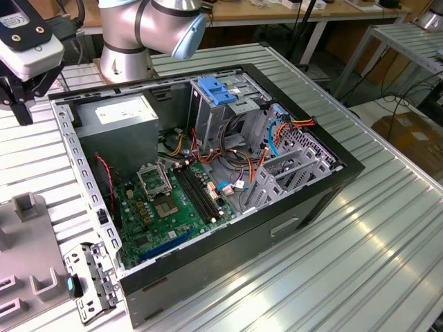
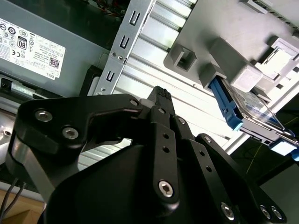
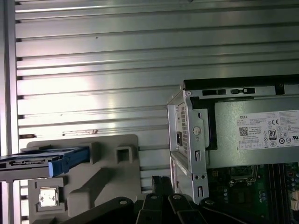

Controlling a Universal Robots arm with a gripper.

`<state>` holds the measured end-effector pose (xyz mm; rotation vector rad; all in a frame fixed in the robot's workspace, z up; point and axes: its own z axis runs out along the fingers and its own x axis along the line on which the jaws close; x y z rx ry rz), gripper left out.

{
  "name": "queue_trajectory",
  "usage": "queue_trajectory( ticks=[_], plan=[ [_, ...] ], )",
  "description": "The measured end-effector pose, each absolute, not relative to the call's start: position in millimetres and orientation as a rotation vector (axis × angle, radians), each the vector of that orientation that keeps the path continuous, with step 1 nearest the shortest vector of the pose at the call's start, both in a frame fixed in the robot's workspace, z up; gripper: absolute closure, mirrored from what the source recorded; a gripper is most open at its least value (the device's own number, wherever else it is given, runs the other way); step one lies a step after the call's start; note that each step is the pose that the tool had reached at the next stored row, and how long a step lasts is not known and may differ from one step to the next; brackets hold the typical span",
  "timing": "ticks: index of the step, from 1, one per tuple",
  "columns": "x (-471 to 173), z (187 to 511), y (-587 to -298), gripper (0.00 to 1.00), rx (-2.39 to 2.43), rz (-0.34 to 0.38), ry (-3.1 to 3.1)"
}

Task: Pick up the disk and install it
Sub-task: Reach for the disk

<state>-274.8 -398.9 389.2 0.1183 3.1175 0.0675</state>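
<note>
Exterior view, gripper (image 1: pixel 21 104): you have it over the ribbed table (image 1: pixel 360 263), at the exterior view's left of the open computer case (image 1: pixel 228 235).
Exterior view, holder (image 1: pixel 28 242): grey, on the table beside the case.
Second wrist view, gripper (image 2: pixel 160 92): closed, tips together, nothing held.
Second wrist view, disk (image 2: pixel 243 109): on edge in the holder (image 2: pixel 224 28), apart from your gripper.
First wrist view, disk (image 3: pixel 46 162): blue-railed, slotted in the holder (image 3: pixel 107 172), near the case (image 3: pixel 187 140).

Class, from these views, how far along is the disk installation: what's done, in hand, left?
Done: nothing yet; the disk sits in its grey holder on the table, outside the computer case. In hand: the gripper holds nothing, hanging short of the disk. Left: the pickup and the installing.
</note>
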Motion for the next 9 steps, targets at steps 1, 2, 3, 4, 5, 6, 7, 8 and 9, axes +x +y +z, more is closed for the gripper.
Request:
queue_trajectory(
  ticks=[1, 2, 3, 4, 5, 6, 7, 8, 9],
  plan=[
    [-275.4, 389.2, -398.9, 0.89, 0.118, 0.067, 3.118],
    [-276.1, 389.1, -398.9, 0.89, 0.118, 0.067, 3.118],
    [-276.7, 389.1, -398.9, 0.89, 0.118, 0.067, 3.118],
    [-277.4, 389.1, -398.9, 0.89, 0.118, 0.067, 3.118],
    [-278.0, 389.0, -398.9, 0.89, 0.118, 0.068, 3.118],
    [-279.0, 389.0, -398.9, 0.89, 0.118, 0.067, 3.118],
    [-279.8, 389.0, -398.9, 0.89, 0.118, 0.067, 3.118],
    [-280.4, 388.9, -398.9, 0.89, 0.118, 0.067, 3.118],
    [-281.1, 388.9, -398.9, 0.89, 0.118, 0.067, 3.118]
  ],
)
